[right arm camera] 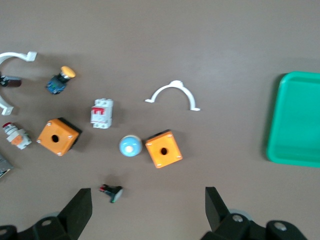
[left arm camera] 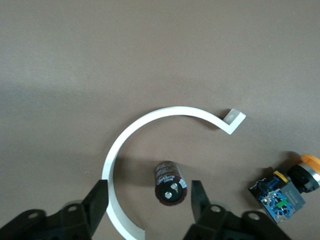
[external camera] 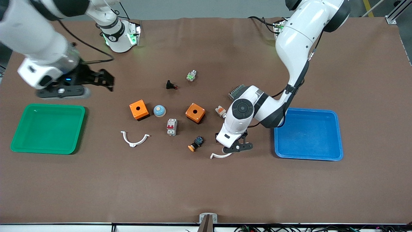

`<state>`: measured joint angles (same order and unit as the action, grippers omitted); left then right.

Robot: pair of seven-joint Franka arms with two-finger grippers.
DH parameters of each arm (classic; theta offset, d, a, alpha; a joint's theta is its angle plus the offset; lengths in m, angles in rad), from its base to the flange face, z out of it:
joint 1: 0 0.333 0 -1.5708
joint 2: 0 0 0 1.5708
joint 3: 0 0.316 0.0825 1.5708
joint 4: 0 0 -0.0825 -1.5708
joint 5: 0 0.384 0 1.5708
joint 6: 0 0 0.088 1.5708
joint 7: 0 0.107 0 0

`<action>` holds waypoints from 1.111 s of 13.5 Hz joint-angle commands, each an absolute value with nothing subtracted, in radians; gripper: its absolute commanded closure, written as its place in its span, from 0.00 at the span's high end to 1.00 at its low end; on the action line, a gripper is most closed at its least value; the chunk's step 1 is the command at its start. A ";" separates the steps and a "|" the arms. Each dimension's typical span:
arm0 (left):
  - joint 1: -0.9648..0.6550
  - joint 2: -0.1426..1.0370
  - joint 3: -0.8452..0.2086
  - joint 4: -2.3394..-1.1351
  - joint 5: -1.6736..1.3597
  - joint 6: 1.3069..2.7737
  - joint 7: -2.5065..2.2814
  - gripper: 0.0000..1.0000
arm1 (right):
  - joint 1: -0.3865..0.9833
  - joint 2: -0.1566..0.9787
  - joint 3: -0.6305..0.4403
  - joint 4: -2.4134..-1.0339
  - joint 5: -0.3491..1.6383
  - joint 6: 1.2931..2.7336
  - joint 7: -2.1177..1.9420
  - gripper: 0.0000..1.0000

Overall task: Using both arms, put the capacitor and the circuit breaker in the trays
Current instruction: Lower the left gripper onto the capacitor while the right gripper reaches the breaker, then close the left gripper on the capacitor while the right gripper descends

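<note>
The capacitor (left arm camera: 169, 182), a tiny dark cylinder with a reddish end, lies inside the curve of a white clip (left arm camera: 150, 122). My left gripper (left arm camera: 147, 200) is open and low over it, with one finger (left arm camera: 95, 200) on each side and not touching. In the front view the left gripper (external camera: 236, 149) hides the capacitor. The circuit breaker (external camera: 172, 126), white-grey with red levers, lies mid-table and also shows in the right wrist view (right arm camera: 102, 113). My right gripper (external camera: 107, 80) is open and empty, up in the air toward the right arm's end; its open fingers frame a small black part in its wrist view (right arm camera: 147, 210).
A green tray (external camera: 19, 129) sits at the right arm's end and a blue tray (external camera: 309, 133) at the left arm's end. Two orange boxes (external camera: 139, 109) (external camera: 195, 112), a blue dome (external camera: 159, 111), an orange-capped push button (external camera: 196, 143) and a second white clip (external camera: 135, 139) lie around the breaker.
</note>
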<state>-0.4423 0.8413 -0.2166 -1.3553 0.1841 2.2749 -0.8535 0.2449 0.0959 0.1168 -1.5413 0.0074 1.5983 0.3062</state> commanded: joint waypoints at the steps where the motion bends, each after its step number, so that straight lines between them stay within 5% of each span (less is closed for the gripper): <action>1: -0.457 0.879 -0.209 -1.322 0.206 2.301 -0.896 0.71 | 0.328 0.120 0.107 -1.627 0.014 1.708 0.417 1.00; 11: -0.476 0.913 -0.209 -1.322 0.207 2.350 -0.908 0.53 | 0.413 0.287 0.106 -1.848 0.149 2.144 0.476 1.00; 13: -0.476 0.913 -0.209 -1.324 0.207 2.350 -0.908 0.39 | 0.422 0.337 0.106 -1.847 0.140 2.180 0.472 1.00; 15: -0.479 0.910 -0.207 -1.325 0.209 2.349 -0.908 0.16 | 0.431 0.377 0.106 -1.847 0.138 2.224 0.474 1.00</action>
